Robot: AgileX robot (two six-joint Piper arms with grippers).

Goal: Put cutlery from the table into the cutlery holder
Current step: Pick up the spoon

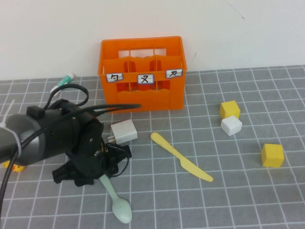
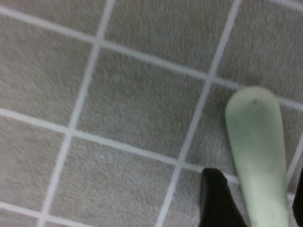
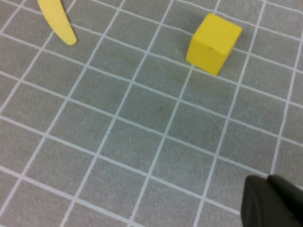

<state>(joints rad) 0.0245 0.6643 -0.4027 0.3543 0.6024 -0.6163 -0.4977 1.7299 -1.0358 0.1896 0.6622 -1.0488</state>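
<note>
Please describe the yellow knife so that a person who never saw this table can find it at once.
Start at the orange cutlery holder at the back of the table. In front of it, slightly to the right, the knife lies flat and diagonal. It is long, thin and pale yellow, unlike the mint-green spoon or the cubes.

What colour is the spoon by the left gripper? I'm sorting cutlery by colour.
Pale mint green; the spoon shows best in the high view.

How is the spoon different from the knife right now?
The spoon is mint green with a rounded bowl; the knife is pale yellow, flat and tapered. The open left hand straddles the spoon's handle, while the knife lies untouched further right. The shut right hand hovers elsewhere. Both lie flat on the table, outside the holder.
</note>
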